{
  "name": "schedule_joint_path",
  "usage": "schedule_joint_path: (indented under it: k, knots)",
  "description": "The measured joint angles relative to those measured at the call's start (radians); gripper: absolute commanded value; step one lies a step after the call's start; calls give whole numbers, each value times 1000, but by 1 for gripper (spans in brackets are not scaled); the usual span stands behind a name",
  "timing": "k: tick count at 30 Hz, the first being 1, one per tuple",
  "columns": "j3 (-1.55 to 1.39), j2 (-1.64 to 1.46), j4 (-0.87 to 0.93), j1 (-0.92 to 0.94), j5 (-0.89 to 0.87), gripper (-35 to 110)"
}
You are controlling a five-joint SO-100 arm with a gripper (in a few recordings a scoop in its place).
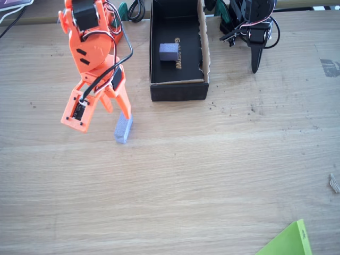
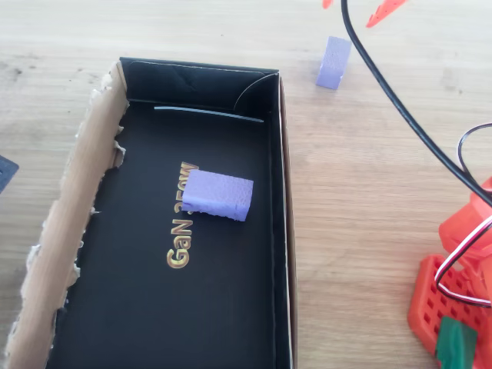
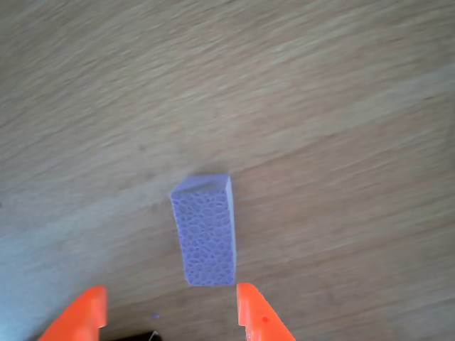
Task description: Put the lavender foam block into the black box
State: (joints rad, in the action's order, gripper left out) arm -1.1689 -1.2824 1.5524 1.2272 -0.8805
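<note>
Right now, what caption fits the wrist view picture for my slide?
Open orange tool poised over the lavender foam block lying on the wooden table.

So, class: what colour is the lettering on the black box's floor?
Gold lettering on the black box, clearest in the overhead view.

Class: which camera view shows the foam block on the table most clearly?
The wrist view: the block sits close and unobstructed. In the fixed view it is small and partly behind the gripper; the overhead view shows it small near the top edge.
</note>
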Motion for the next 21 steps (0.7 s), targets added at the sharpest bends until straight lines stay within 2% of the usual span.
schedule_joint_path:
  k: [21]
  knots:
    - [0, 38, 0, 0, 2, 27]
